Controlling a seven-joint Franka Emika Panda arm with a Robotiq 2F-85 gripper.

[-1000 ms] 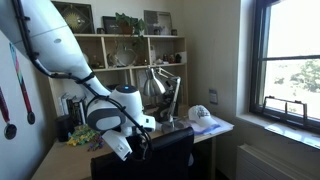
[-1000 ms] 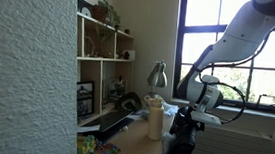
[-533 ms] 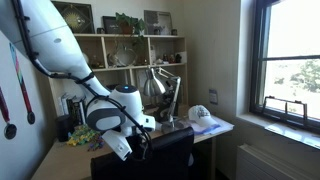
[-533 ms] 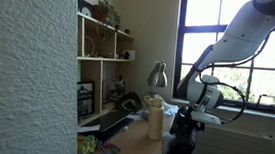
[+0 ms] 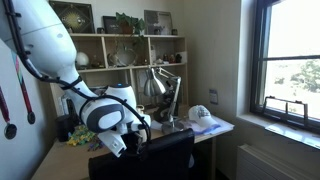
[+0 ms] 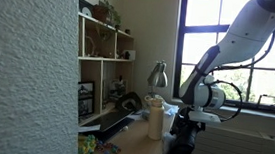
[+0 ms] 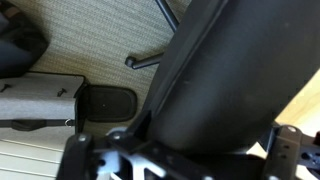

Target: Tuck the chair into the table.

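The black chair [image 5: 165,160] stands at the front of the pale wooden table [image 5: 222,128], its padded backrest top above the desk edge. It also shows in an exterior view [image 6: 176,151]. My gripper [image 5: 135,148] sits on the top edge of the backrest, also in an exterior view [image 6: 186,117]. In the wrist view the dark backrest [image 7: 225,70] fills the gap between the two fingers of the gripper [image 7: 188,145], which are open. A chair leg [image 7: 150,60] shows on the carpet below.
A wooden shelf hutch [image 5: 120,50] with books, a silver lamp [image 5: 158,85] and a white cap [image 5: 200,115] crowd the desk. A window [image 5: 295,60] with a radiator [image 5: 270,165] under it is beside the desk. A grey bag [image 7: 40,100] lies by the chair.
My wrist and gripper have shifted slightly to the left and tilted on the backrest. The chair looks nearly where it was.
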